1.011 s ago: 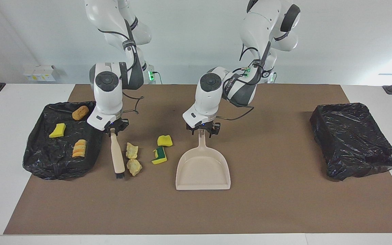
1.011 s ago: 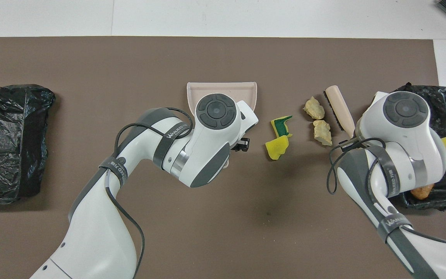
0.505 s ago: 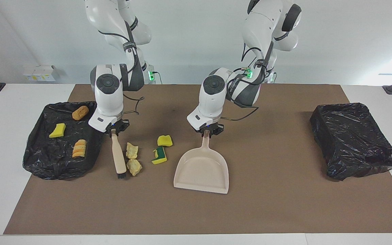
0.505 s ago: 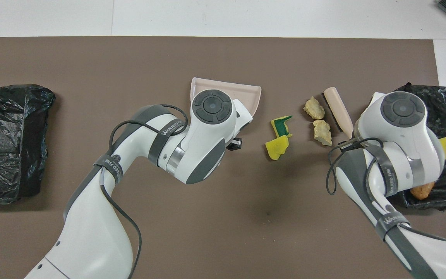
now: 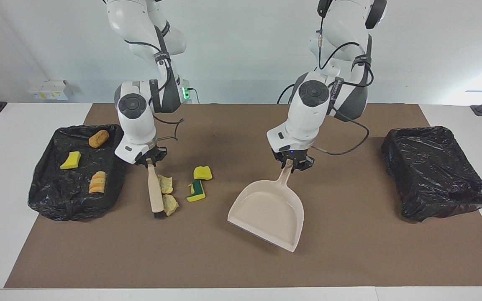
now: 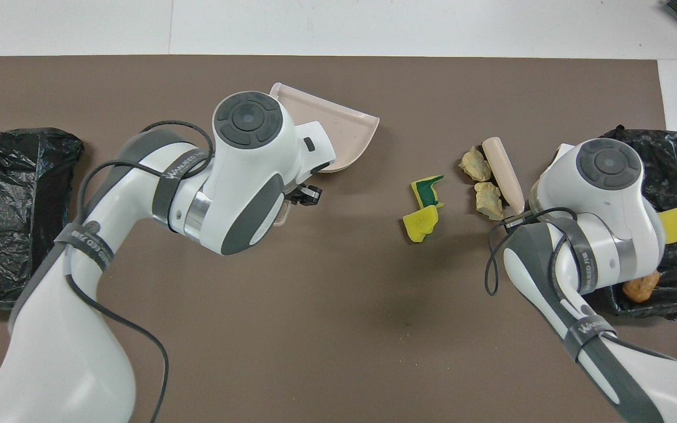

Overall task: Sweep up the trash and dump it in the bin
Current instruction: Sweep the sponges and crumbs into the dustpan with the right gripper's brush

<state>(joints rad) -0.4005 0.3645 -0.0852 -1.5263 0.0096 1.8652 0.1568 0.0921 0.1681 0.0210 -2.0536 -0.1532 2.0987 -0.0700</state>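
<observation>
A brown rectangular mat (image 5: 349, 259) covered most of the white table (image 5: 23, 234), with a black plastic-lined bin (image 5: 435, 171) at the left arm's end and a second black plastic-lined tray (image 5: 52, 196) at the right arm's end. The left arm bent down over the middle of the mat, and the left gripper (image 5: 293, 163) was clamped on the handle of the beige plastic dustpan (image 5: 268, 213); the pan's long axis ran slantwise, its handle toward the robots and its wide mouth pointing away from them and tilted. The right arm reached down beside the tray, and the right gripper (image 5: 149, 161) was clamped on the handle end of the beige long-handled brush (image 5: 155, 196), which lay lengthwise away from the robots, its dark bristles at the end farthest from them. Two pale beige lumps (image 5: 167, 194) lay on the mat touching the brush on the side toward the dustpan. A yellow-and-green sponge scrap (image 5: 196, 191) and a yellow sponge scrap (image 5: 202, 172) lay on the mat between the lumps and the dustpan. In the tray sat an orange-brown lump (image 5: 98, 138), a yellow sponge piece (image 5: 71, 160) and a pale ridged orange-beige lump (image 5: 98, 182).
</observation>
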